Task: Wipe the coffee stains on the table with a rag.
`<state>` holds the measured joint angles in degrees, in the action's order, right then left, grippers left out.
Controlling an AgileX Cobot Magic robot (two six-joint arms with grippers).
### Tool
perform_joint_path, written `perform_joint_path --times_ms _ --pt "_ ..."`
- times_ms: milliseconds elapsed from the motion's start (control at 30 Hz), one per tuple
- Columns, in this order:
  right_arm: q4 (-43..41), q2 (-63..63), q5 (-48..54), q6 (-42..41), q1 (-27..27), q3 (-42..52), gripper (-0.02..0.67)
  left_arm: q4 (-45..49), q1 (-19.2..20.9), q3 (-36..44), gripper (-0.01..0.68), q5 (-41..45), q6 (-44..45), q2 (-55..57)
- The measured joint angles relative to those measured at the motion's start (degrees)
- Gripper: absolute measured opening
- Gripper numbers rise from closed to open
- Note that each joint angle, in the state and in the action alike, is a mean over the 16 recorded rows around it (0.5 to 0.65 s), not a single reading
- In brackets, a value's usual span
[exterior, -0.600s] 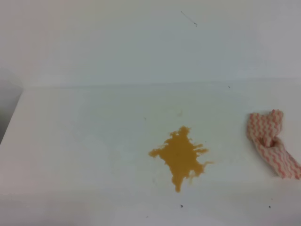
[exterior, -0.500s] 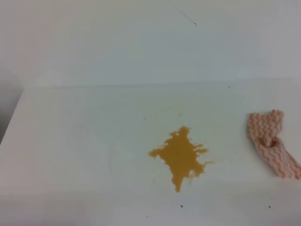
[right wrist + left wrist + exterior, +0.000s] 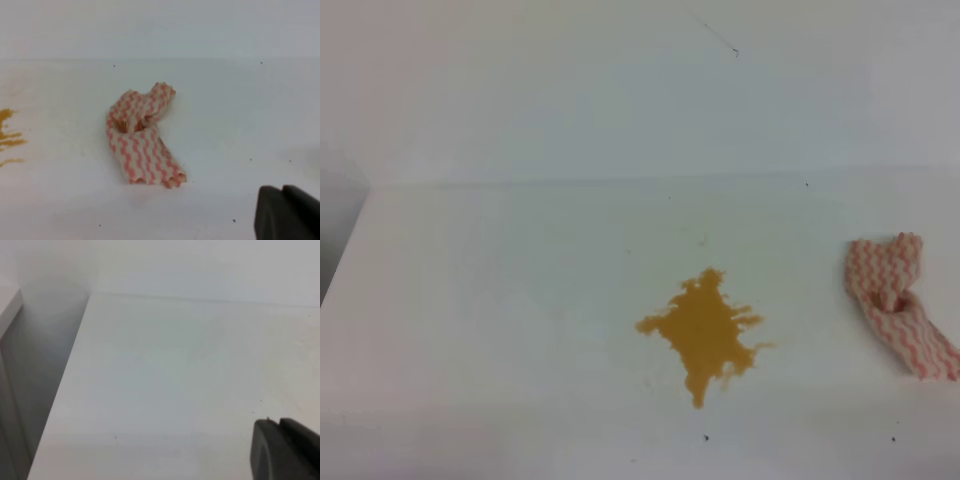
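In the exterior high view, the bench (image 3: 500, 300) is a smooth, matte white slab that meets a plain white wall along a faint straight seam. Near its middle lies the coffee stain (image 3: 703, 330), a flat orange-brown splat with jagged, spiky arms and a thin drip trailing toward the front edge. The rag (image 3: 897, 302) lies well apart from it, at the right border: a soft, crumpled cloth with pink-red and white zigzag stripes, bunched into a lumpy fold at the far end and tapering into a flatter strip toward the near end. A few tiny dark specks (image 3: 706, 437) dot the bench in front of the stain. Neither arm shows here.

In the left wrist view, only bare white bench surface runs back to the wall, with its left edge dropping into a grey shadowed gap. The left gripper (image 3: 282, 450) shows as a dark, matte, blocky shape in the lower right corner; I cannot tell whether it is spread or pressed together.

In the right wrist view, the rag (image 3: 142, 136) sits in the middle of the bench, twisted into a loose loop at the top with rolled, tube-like ends below. Spiky fringes of the coffee stain (image 3: 7, 130) reach in at the left border. The right gripper (image 3: 286, 212) is a dark block in the lower right corner, pressed together, holding nothing and clear of the rag.
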<state>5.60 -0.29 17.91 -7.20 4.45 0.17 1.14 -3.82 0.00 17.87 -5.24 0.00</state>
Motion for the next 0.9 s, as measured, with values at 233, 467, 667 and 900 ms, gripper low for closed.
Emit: perform_joint_path --times_ms 233,467,667,900 --pt "0.45 0.00 -0.10 0.00 0.00 0.00 -0.002 0.00 0.00 0.00 -0.003 0.00 0.00 0.00" --pt "0.59 0.00 -0.87 0.00 0.00 0.00 -0.002 0.00 0.00 0.00 -0.003 0.00 0.00 0.00" --pt "2.60 0.00 -4.93 0.00 0.00 0.00 -0.002 0.01 -0.05 0.91 -0.002 -0.38 -0.03 -0.62" --pt "9.27 0.00 -12.09 0.14 0.00 -0.03 -0.002 0.01 -0.06 1.07 -0.002 -0.45 -0.03 -0.72"
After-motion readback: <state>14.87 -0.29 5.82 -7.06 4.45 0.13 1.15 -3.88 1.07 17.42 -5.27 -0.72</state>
